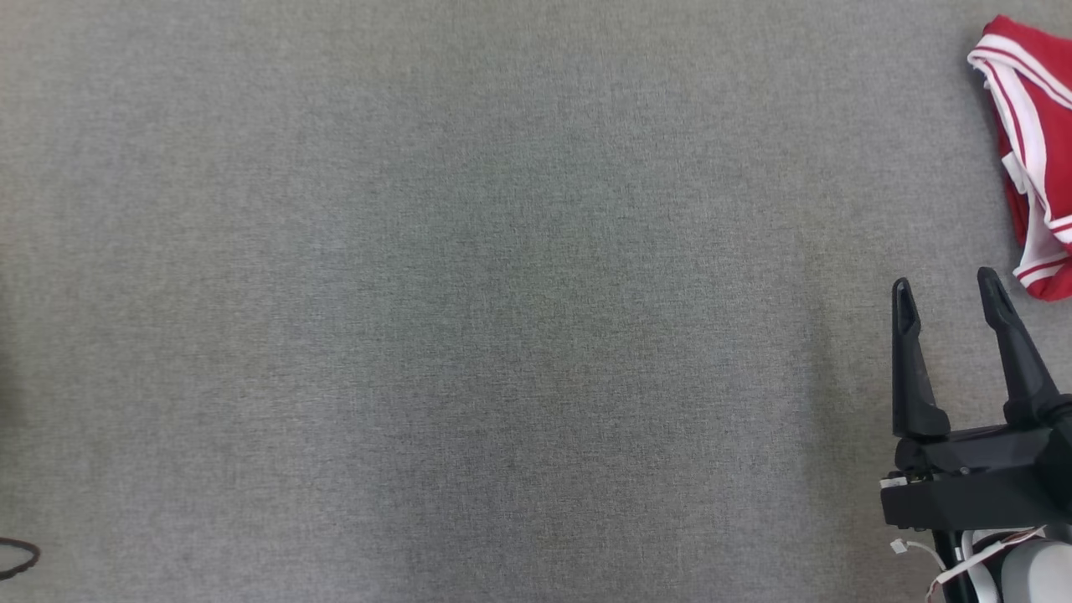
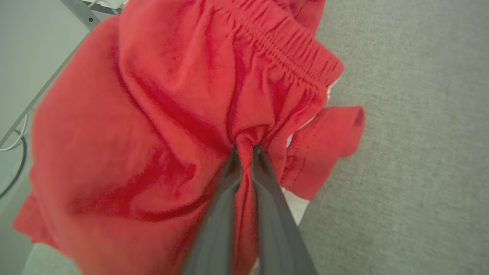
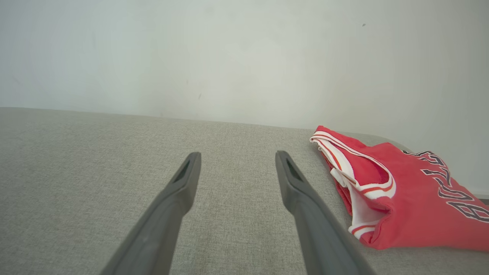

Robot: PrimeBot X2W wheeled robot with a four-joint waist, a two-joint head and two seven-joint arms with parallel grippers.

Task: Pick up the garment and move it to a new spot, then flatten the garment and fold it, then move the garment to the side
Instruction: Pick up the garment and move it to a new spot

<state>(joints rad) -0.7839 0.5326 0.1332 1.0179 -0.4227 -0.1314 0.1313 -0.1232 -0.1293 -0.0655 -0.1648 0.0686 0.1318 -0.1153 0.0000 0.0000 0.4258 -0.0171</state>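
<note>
the left gripper [image 2: 244,151] holds its two dark fingers pressed together on a pinch of cloth near the middle of the red shorts [image 2: 153,114]; a small tuft of fabric bunches up right at the tips, just below the elastic waistband [image 2: 282,49]; the shorts lie crumpled in a heap beside the edge of the grey table [image 2: 412,133], with a hem curling out onto the bare surface and a cable [image 2: 17,160] on the floor beyond the edge; whether any of the heap is off the surface i cannot tell.

the right gripper [image 1: 945,285] sits low at the right of the head view with its jaws spread wide and nothing between them; in its own wrist view the right gripper [image 3: 237,156] points across bare table toward a pale wall [image 3: 229,57]; a red jersey [image 1: 1034,151] with white trim lies just beyond it at the table's right edge, apart from the fingers.

the step in hand looks like the first one: picking the shorts up to carry them to a new spot; the next move likely calls for a lift high enough to clear the trailing cloth, then a carry toward the open middle of the table; a one-point pinch may let the fabric slip or drag.
</note>
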